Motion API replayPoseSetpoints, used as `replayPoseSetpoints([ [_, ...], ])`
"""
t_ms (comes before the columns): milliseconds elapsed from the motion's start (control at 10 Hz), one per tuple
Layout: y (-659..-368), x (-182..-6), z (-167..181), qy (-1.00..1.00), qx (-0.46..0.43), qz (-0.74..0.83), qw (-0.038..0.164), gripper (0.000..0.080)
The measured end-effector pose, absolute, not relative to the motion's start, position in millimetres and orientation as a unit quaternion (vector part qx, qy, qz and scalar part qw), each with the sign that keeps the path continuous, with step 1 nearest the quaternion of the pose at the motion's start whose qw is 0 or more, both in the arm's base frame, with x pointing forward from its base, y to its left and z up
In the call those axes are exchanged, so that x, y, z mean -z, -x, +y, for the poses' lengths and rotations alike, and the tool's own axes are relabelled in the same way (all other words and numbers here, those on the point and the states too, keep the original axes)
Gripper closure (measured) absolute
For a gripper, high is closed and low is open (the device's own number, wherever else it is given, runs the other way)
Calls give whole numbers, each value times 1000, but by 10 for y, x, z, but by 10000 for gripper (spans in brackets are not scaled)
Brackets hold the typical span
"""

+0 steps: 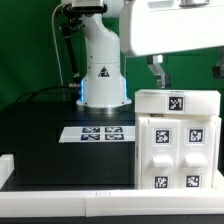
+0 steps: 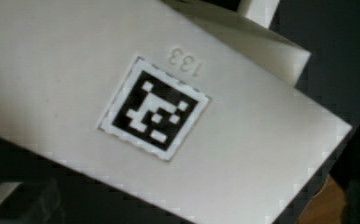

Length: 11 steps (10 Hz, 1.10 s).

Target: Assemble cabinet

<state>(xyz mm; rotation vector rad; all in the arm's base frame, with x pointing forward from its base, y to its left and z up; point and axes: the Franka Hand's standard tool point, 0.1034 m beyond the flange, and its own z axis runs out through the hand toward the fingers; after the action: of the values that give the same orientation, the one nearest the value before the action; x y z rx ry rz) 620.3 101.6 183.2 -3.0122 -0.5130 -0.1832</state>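
The cabinet (image 1: 175, 145) is a large white box standing at the front of the black table, on the exterior view's right. Its front face carries several black-and-white tags, and a tagged white top part (image 1: 178, 102) sits on it. My gripper (image 1: 159, 78) hangs just above and behind that top part; one dark finger (image 1: 157, 70) shows, and the jaws stand fully open. In the wrist view a white cabinet face (image 2: 88, 80) with a tag (image 2: 159, 108) numbered 133 fills the picture very close up. A fingertip shows there at the lower left.
The arm's white base (image 1: 100, 85) stands at the back middle. The marker board (image 1: 100, 133) lies flat on the black table (image 1: 40, 130) in front of it. A white raised border (image 1: 60, 200) runs along the table's front and left edges.
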Motion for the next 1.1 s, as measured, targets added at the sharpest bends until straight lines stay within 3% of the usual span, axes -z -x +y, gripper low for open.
replayPoseSetpoints([
  [400, -6199, -1814, 978, 949, 66, -307, 29, 2],
  [600, -6198, -1788, 955, 895, 66, -441, 10, 2],
  [1100, -6147, -1635, 873, 852, 54, -521, 6, 2],
])
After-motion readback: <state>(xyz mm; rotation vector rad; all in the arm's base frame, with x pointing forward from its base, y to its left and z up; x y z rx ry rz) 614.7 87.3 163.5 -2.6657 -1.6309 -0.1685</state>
